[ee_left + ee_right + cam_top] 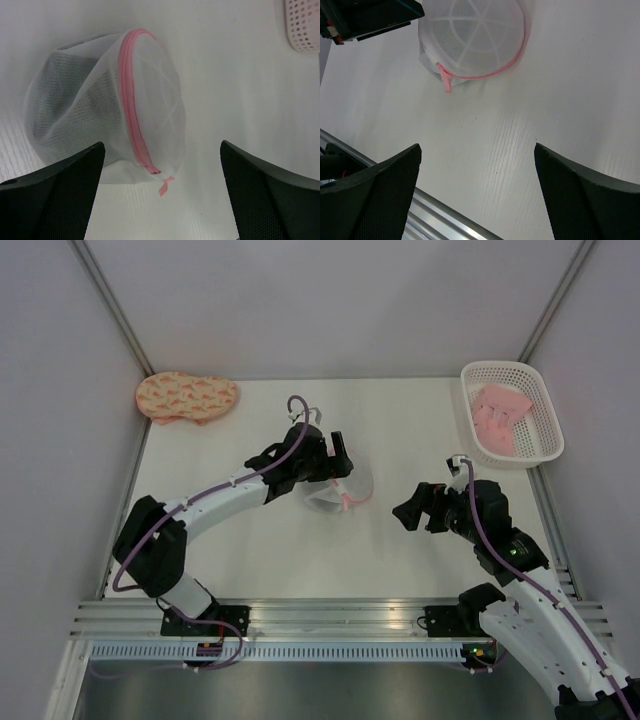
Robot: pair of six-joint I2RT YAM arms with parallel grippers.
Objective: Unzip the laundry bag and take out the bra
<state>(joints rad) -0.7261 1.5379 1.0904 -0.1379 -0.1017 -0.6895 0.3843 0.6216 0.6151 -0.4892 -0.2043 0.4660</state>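
Two pincers stood with their jaws wide apart, neither clamped on anything. Near the middle of the white table [260, 560] lay the laundry bag [338, 492], a round white mesh pouch tipped on its side, so that its pink zipper [131, 100] ran as an arc down its face in the left wrist view. The zipper looked closed along the stretch on show, and its pink pull tab [166, 185] hung loose at the lower end. The left pincer [338, 455] hovered at the bag's upper edge in the top view, and its black fingers [60, 195] framed the bag from either side in its own camera; whether they touched the mesh could not be told. A grey shade showed through the mesh, yet the bra could not be made out as such. The right pincer [410, 508] hung to the right of the bag, apart from it and pointing toward it. At the upper right of the top view sat a white lattice basket [505, 366] holding a pink folded garment [500, 412]; at the upper left lay a peach patterned padded piece [187, 397].
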